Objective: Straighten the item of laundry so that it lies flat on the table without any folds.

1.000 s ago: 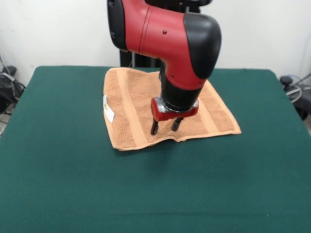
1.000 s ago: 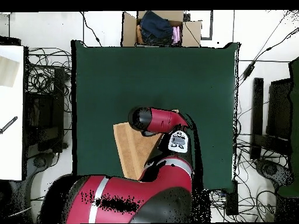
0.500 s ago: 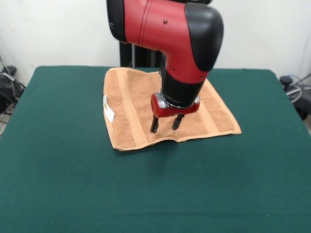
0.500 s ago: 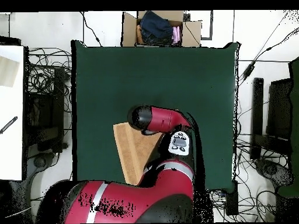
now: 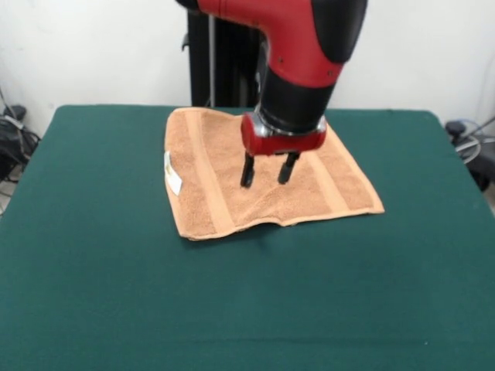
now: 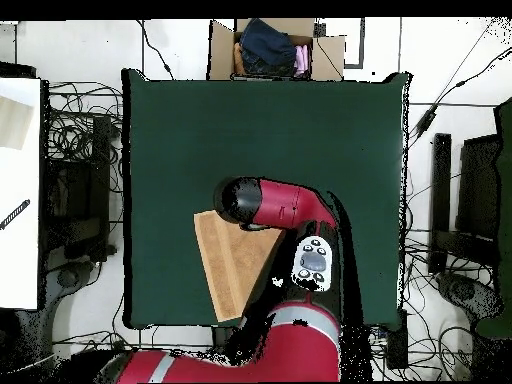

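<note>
We see the towel [image 5: 263,174] spread on the far half of the green table [image 5: 116,294], in front of the robot's pedestal, turned a little askew to the table's edges. It is light brown terry, roughly square, with two paler woven bands running from the far edge to the near edge, one near each side. A white label [image 5: 172,175] sticks out from its left edge in the front view. Most of the cloth lies flat, but the near edge is not straight: around its middle it lifts in a low ripple, and a shallow crease runs up from there into the cloth. The near left corner looks slightly thick, though we cannot tell whether it is doubled under.

The gripper [image 5: 268,169] hangs above the middle of the towel, its two dark fingers [image 5: 247,170] pointing down, spread apart, with nothing between them; the tips are clear of the cloth.

From overhead, the red arm [image 6: 275,205] covers much of the towel [image 6: 228,265], and only its tan left part shows beside the arm, near the table's edge closest to the robot's base. A cardboard box [image 6: 275,48] of dark clothing sits beyond the table's far edge.
</note>
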`<state>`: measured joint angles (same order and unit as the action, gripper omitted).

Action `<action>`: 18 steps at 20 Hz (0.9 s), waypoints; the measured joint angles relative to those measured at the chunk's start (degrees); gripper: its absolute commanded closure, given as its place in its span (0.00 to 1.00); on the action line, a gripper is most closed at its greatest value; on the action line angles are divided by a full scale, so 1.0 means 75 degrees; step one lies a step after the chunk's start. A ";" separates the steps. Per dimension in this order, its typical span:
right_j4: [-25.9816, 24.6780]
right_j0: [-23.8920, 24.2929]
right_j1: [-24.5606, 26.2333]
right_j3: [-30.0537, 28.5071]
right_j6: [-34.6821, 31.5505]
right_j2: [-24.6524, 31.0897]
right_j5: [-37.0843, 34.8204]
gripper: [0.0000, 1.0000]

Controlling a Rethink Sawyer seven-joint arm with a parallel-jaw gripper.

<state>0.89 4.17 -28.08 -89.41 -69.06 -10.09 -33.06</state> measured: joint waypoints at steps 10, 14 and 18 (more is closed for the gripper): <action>0.0003 0.0056 -0.0423 -0.0577 0.0000 -0.0013 -0.0024 0.00; 0.0003 0.0092 -0.0286 -0.0790 0.0000 -0.0014 0.0310 0.00; 0.0005 0.0106 -0.0084 -0.1034 0.0000 -0.0013 0.0802 0.00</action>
<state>0.92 4.97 -28.72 -97.17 -69.06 -10.19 -27.04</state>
